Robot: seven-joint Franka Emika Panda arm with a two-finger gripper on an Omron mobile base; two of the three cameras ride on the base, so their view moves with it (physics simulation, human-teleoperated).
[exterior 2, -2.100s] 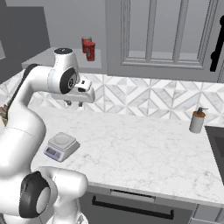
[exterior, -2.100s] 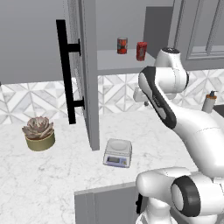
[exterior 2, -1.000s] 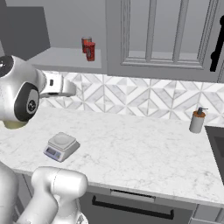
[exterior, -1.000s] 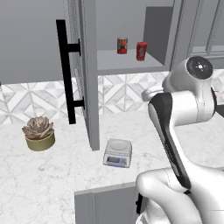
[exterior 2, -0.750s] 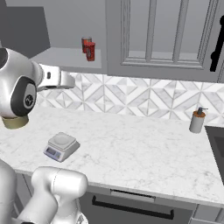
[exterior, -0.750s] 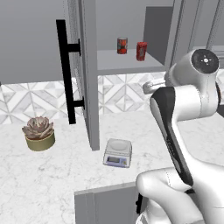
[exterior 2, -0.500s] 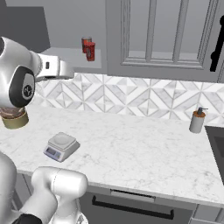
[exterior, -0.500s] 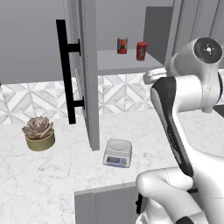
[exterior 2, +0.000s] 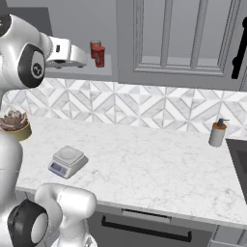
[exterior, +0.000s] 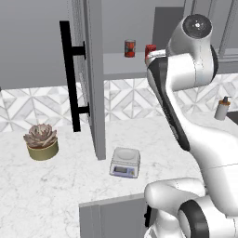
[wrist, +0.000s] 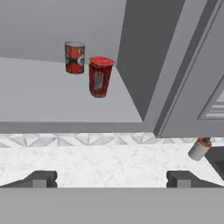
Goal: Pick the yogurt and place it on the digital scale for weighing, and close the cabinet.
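The yogurt (wrist: 100, 76), a red tapered cup with a grey label, stands on the open cabinet's shelf (wrist: 52, 100), ahead of my open gripper (wrist: 111, 179) and well short of its fingertips (wrist: 41, 178). In the right base view the gripper (exterior 2: 83, 61) hovers level with the shelf, just left of the yogurt (exterior 2: 100, 56). From the left base, the arm partly hides the yogurt (exterior: 149, 49). The cabinet door (exterior: 91, 79) stands swung open, its black bar handle (exterior: 69, 79) facing left. The digital scale (exterior: 125, 161) sits bare on the counter below, also seen from the right (exterior 2: 67, 161).
A red labelled can (wrist: 75, 57) stands behind and left of the yogurt. A potted succulent (exterior: 42, 142) sits at the counter's left and a soap bottle (exterior 2: 217, 132) at its right. A closed glass-paned cabinet (exterior 2: 183, 38) hangs to the right of the shelf.
The arm has swung up from above the counter, and the hand has risen to shelf height and moved toward the yogurt. Yogurt, can, scale and door have not moved.
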